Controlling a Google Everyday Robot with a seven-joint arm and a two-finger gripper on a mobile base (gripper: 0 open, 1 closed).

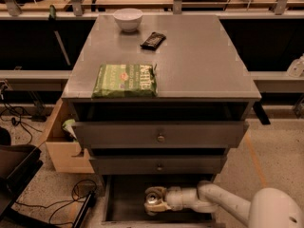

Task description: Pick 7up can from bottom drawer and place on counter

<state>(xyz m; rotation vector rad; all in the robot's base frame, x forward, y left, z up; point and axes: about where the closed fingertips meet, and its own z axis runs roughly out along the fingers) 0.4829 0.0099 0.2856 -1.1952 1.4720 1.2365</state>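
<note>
1. Closest to the camera, bottom right, is the robot's white body (276, 209). Its arm (216, 201) reaches left, low down, into the open bottom drawer (124, 197).
2. The gripper (152, 202) is inside that drawer, about in the middle, and it's clamped on the 7up can (153, 196), with a finger on each side of it. The can is upright and you can see its silvery top.
3. So the can is down in the bottom drawer, not on the counter (199, 65).
4. Above that are the two knobbed drawers: the middle drawer (159, 166) sits a bit further back than the top drawer (160, 137).
5. To the left of the cabinet there's a wooden box (61, 151), with cables (71, 194) on the floor in front of it.
6. On the counter, a green chip bag (125, 80) lies flat near the front left edge.
7. Further back is a small dark packet (153, 40), maybe a snack bar; it's hard to say.
8. Just behind it, near the back edge, is a white bowl (128, 19).
</note>
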